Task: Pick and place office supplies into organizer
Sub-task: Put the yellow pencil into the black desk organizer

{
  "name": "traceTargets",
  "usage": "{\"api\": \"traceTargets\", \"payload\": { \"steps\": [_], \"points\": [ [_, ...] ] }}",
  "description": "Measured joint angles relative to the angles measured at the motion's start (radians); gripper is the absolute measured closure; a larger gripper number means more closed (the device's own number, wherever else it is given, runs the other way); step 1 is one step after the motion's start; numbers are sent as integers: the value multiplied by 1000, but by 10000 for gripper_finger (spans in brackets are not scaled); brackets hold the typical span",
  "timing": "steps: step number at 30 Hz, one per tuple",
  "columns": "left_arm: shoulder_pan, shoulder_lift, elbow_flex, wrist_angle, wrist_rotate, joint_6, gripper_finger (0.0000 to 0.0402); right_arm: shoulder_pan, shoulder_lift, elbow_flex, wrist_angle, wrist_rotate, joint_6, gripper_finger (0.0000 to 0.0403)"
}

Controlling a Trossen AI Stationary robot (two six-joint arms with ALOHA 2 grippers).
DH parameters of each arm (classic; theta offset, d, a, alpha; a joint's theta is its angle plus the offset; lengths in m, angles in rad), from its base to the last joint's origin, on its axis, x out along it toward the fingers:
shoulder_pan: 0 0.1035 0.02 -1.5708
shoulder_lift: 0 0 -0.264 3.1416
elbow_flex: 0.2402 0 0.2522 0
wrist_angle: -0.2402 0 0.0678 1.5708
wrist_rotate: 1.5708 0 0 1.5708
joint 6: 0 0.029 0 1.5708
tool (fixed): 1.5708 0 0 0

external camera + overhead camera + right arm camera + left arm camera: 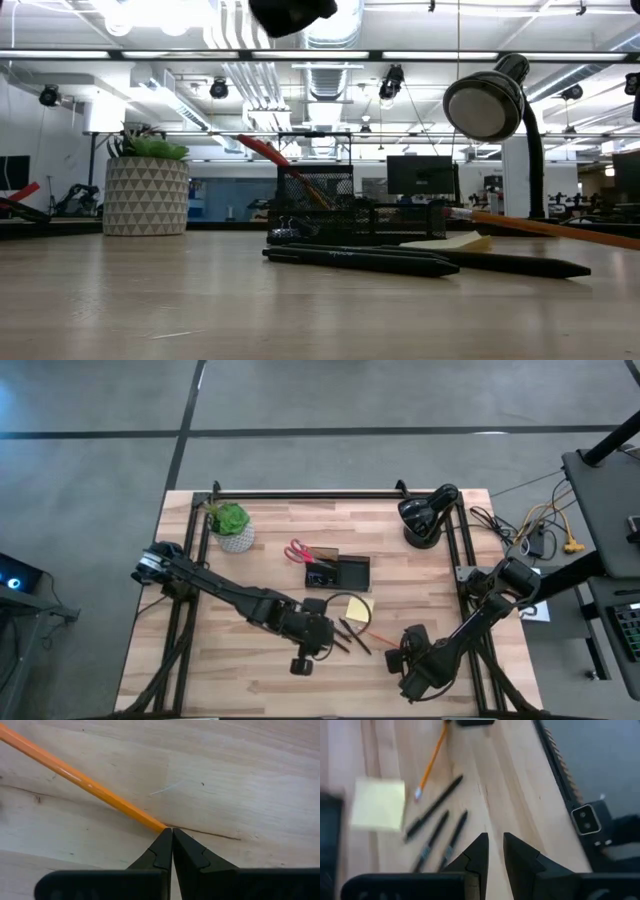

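My right gripper [171, 831] is shut on the slim orange pencil [80, 777], near the table's front right [393, 652]. My left gripper [495, 840] hovers above the table, slightly open and empty, just near of three black pens [437, 832], which lie flat on the wood [346, 632]. The yellow sticky-note pad [361, 608] lies flat between the pens and the dark organizer [350, 572]. The red-handled scissors [297, 551] stick up out of the organizer's left end [262, 150]. Small dark clips [287, 232] lie inside it. My right gripper pinches the pencil's end [159, 826], the end far from the sticky-note pad, between its two fingertips. The fingers come nearly straight down onto the pencil. The pencil runs low over the wood; I cannot tell whether it touches the table.
A potted plant [232, 525] stands at the far left and a black desk lamp [425, 520] at the far right. A black metal frame [300, 493] runs along the table's edges. Bare wood lies along the near edge [250, 685].
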Motion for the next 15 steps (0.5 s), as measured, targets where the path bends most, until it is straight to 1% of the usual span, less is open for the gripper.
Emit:
{"api": "traceTargets", "payload": {
  "steps": [3, 5, 9, 11, 13, 15],
  "points": [
    [13, -1, -21, 72, -10, 147, 361, 0, 0, 0, 1, 0, 0, 394],
    [35, -1, -58, 153, -11, 192, 361, 0, 1, 0, 3, -1, 0, 394],
    [95, -1, -139, 294, -16, 193, 361, 0, 1, -1, 6, -2, 0, 394],
    [121, 0, -178, 345, -17, 193, 354, 0, 2, -1, 7, -2, 0, 394],
    [143, 18, -202, 400, -16, 193, 337, 0, 2, -1, 8, -2, 0, 394],
    [156, 41, -212, 416, -14, 193, 311, 0, 2, -1, 13, -2, 0, 394]
  ]
}}
